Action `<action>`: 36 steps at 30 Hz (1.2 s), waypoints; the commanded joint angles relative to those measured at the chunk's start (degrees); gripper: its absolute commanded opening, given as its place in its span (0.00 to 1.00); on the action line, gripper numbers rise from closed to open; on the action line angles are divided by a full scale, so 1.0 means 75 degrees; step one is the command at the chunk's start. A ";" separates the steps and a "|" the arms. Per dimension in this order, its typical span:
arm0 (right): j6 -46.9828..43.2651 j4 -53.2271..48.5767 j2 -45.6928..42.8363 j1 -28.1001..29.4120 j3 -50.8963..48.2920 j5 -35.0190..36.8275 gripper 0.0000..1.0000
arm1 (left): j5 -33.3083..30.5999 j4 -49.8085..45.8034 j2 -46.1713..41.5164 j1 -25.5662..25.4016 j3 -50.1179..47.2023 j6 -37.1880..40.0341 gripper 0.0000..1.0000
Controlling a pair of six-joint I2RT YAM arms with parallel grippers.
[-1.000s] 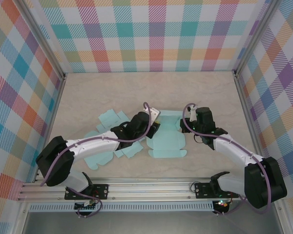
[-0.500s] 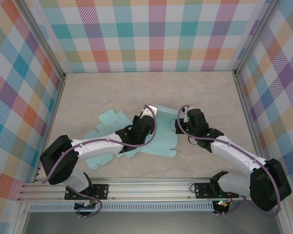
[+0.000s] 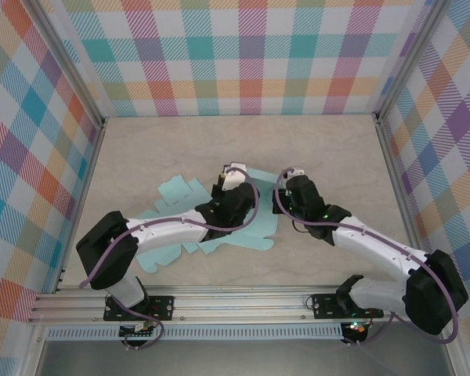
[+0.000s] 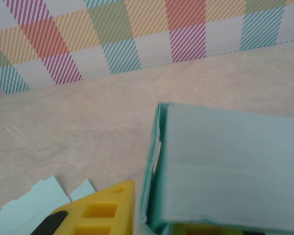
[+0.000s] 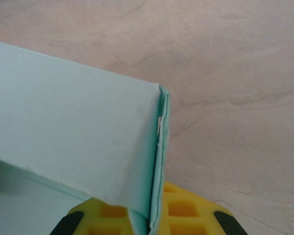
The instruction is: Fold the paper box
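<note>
The paper box [image 3: 247, 239] is a light teal cut-out held up over mid-table, with its side walls folded up. My left gripper [image 3: 236, 202] holds its left wall and my right gripper [image 3: 280, 202] holds its right wall. In the left wrist view the upright wall [image 4: 153, 166] runs between the yellow fingers [image 4: 98, 210], and a teal panel [image 4: 230, 166] covers the far finger. In the right wrist view my right gripper [image 5: 154, 220] is shut on the doubled edge of the wall [image 5: 159, 147], next to a slanting panel [image 5: 73, 132].
Flat teal box blanks lie to the left [image 3: 176, 190] and front left [image 3: 153, 254] of the box; one corner shows in the left wrist view [image 4: 29, 208]. Plaid walls enclose the table on three sides. An aluminium rail [image 3: 235, 301] runs along the near edge.
My right gripper has moved left, carrying its wall along with the box. The box has shifted left and turned a little. My left gripper has closed on the left wall.
</note>
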 commanded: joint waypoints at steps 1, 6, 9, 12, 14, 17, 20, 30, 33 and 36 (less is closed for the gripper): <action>0.0160 -0.0311 0.0198 0.0047 0.0112 -0.0003 0.00 | 0.0008 -0.0268 -0.0274 0.0582 -0.0145 -0.0858 0.14; 0.0230 -0.0218 0.0573 0.0052 0.0275 -0.0180 0.00 | 0.1178 0.0124 -0.0507 0.0698 -0.0480 -0.0504 0.12; 0.0269 -0.0326 0.0754 0.0053 0.0402 -0.0176 0.00 | 0.2041 0.0442 -0.0753 0.0683 -0.0801 -0.0404 0.30; 0.0305 -0.0386 0.0847 0.0046 0.0441 -0.0136 0.00 | 0.2442 0.0681 -0.1130 0.0680 -0.1215 -0.0499 0.39; 0.0319 -0.0398 0.0840 0.0049 0.0429 -0.0128 0.00 | 0.2609 0.0755 -0.1406 0.0674 -0.1460 -0.0540 0.39; 0.0340 -0.0441 0.0820 0.0054 0.0441 -0.0152 0.00 | 0.2553 0.0723 -0.1715 0.0674 -0.1713 -0.0545 0.37; 0.0351 -0.0448 0.0813 0.0050 0.0467 -0.0220 0.00 | 0.2406 0.0637 -0.1833 0.0670 -0.1837 -0.0563 0.31; 0.0602 -0.0426 0.0678 0.0102 0.0328 -0.0339 0.00 | 0.0950 0.0785 -0.1267 0.0540 -0.1475 -0.0814 0.10; 0.0707 -0.0287 0.0629 0.0149 0.0231 -0.0362 0.00 | -0.0029 0.0419 -0.0994 0.0450 -0.1165 -0.1304 0.01; 0.0794 -0.0293 0.0687 0.0222 0.0273 -0.0241 0.00 | -0.0779 -0.0343 -0.0788 0.0451 -0.0824 -0.2157 0.00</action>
